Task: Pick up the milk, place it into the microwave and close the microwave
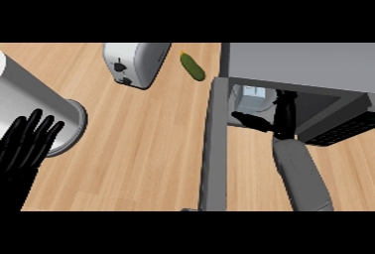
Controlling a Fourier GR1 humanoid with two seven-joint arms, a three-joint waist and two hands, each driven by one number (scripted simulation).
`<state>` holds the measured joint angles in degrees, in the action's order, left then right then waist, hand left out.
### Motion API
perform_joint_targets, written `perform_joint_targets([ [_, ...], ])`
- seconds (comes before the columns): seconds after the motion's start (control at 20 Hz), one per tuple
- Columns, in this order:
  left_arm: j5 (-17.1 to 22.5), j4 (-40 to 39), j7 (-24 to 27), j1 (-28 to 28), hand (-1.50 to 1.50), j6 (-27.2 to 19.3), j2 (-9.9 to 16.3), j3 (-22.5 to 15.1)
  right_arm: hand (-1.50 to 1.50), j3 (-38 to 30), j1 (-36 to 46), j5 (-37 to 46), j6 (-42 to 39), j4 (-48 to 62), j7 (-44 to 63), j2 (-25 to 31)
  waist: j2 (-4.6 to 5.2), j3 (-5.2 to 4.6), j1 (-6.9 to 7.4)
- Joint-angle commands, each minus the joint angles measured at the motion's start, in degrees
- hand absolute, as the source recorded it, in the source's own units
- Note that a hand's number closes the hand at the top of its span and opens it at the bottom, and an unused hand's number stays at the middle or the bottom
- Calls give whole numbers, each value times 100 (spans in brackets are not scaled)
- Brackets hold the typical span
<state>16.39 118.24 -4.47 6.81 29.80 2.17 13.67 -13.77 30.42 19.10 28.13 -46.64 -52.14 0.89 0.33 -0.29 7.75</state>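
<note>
I am reaching my right hand [275,116] into the open microwave [300,62], and the milk [253,95] is sitting inside the cavity, just beyond my fingers and a little to the left of them, toward the back wall. The carton is standing upright as far as I can judge, its long axis running vertical, though I am seeing only its pale top part. My right hand is looking released: the thumb is sticking out to the left and nothing is curled round the carton, so I am judging the milk as already set down and the closing as the step left. What that move is turning on is the microwave door [213,149], which is hanging wide open on my left side of the forearm, swung out toward me; my right arm is lying in the opening, so it is standing in the way until I am pulling it clear. My left hand [28,141] is resting open at the left edge, fingers up, beside a grey cylinder [44,111]. A toaster [135,62] and a cucumber [192,66] are lying well apart from the door's path.
</note>
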Motion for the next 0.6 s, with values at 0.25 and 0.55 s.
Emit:
perform_joint_targets([
  [0.25,-278,-57,53,-55,-150,-95,-171,-211,-150,-507,775,-466,-502,1073,1301,151,191,42,-159],
  [0.55,-328,-208,-20,-15,-150,17,-143,-358,-150,-454,648,-682,-987,1216,1039,44,139,43,-340],
])
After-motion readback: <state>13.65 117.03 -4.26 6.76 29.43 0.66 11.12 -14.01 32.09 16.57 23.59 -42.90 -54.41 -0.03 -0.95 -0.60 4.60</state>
